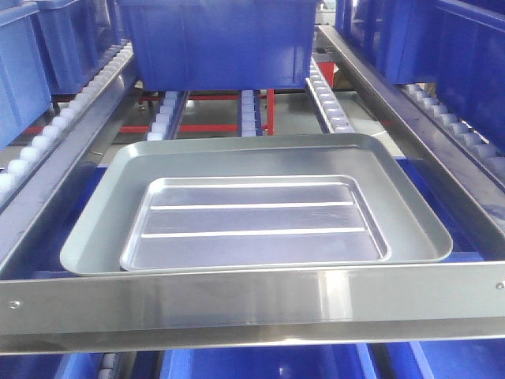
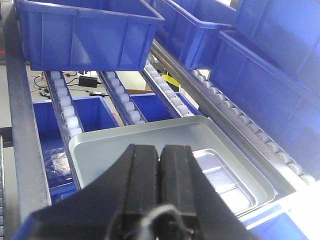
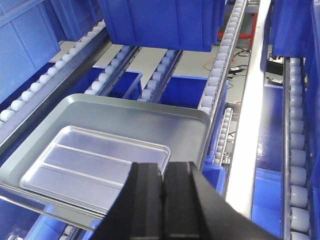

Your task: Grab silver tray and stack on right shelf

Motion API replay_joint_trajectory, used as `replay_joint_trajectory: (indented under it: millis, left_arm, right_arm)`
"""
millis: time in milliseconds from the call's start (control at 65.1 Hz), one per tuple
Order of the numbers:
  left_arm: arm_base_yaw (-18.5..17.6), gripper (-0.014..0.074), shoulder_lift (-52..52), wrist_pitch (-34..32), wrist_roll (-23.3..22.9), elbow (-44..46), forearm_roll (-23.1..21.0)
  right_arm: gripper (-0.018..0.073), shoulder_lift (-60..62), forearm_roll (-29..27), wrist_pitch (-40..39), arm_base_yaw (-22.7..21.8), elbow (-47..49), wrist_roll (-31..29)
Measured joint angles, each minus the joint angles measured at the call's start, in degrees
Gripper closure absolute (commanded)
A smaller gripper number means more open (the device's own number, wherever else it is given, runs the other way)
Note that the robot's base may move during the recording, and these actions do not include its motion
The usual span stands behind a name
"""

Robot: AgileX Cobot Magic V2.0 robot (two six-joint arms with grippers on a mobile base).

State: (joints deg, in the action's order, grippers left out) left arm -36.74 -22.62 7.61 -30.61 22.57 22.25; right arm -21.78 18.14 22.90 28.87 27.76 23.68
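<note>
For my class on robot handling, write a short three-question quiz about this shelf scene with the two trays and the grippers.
1. True or false: the silver tray lies inside the larger grey tray.
2. Multiple choice: what sits on the rollers behind the trays? A) a blue bin B) a cardboard box C) a red bucket
3. Fill in: both the left gripper and the right gripper have their jaws ____.

Key
1. True; its two ridges run across its base, and grey base shows behind it and to its left and right.
2. A, the blue bin.
3. Shut; the black fingers meet, holding nothing.
</note>
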Motion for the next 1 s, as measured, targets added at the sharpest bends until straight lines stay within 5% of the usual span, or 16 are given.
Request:
replay_joint_trajectory:
  millis: [77,200,292,722,845,998]
  left_arm:
    - [0.0,0.0687,0.13,0.0,3.02,0.0,-2.67]
    - [0.47,0.0687,0.66,0.97,25.77,-0.14,-19.8]
    - [2.42,0.0687,2.21,0.97,31.16,-0.51,-23.66]
    - [31.93,0.0687,22.98,0.34,32.95,-21.38,-28.36]
    - [36.0,0.0687,23.12,-1.01,32.95,-24.25,-28.96]
    - [36.44,0.0687,23.25,-2.01,32.95,-24.25,-29.09]
  right_arm:
    - [0.0503,0.0,0.0,0.0,0.0,0.0,0.0]
    - [0.0503,0.0,0.09,0.0,0.0,0.0,0.0]
    - [0.0503,0.0,0.09,0.0,0.0,0.0,0.0]
    - [0.0503,0.0,0.09,0.0,0.0,0.0,0.0]
    - [0.0503,0.0,0.09,0.0,0.0,-0.15,0.0]
    - [0.0503,0.0,0.09,0.1,0.0,-0.24,0.0]
